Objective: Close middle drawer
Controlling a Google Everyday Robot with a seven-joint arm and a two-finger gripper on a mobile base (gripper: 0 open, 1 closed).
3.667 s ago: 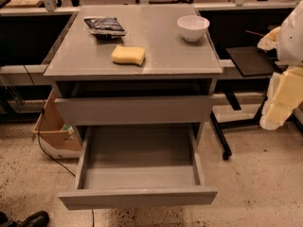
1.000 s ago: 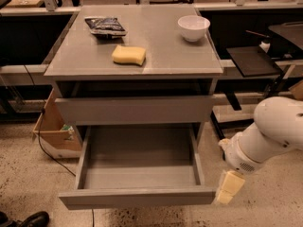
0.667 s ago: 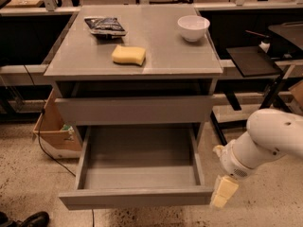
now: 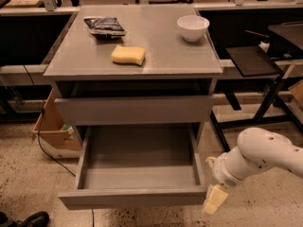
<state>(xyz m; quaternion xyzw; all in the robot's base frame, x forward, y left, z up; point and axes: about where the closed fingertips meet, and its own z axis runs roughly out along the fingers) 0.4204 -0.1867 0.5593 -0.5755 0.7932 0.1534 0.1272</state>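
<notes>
The middle drawer point(image 4: 137, 174) is pulled far out of the grey cabinet, low in the camera view. Its bare grey floor shows, and its flat handle-less front point(image 4: 132, 197) faces me. My gripper point(image 4: 214, 200) hangs on the white arm point(image 4: 255, 157), just right of the front's right end, at about its height. I cannot tell if it touches the front. The grey drawer front above point(image 4: 135, 109) stands nearly flush with the cabinet.
On the cabinet top point(image 4: 165, 60) lie a yellow sponge point(image 4: 128, 55), a white bowl point(image 4: 192, 27) and a dark snack bag point(image 4: 104, 25). A cardboard box point(image 4: 52, 126) stands at the left on the floor. A black stand point(image 4: 251, 59) is at the right. A shoe point(image 4: 28, 220) is at bottom left.
The arm has come down from the upper right and moved left, bringing the gripper to the right end of the open drawer's front. The drawer has not moved.
</notes>
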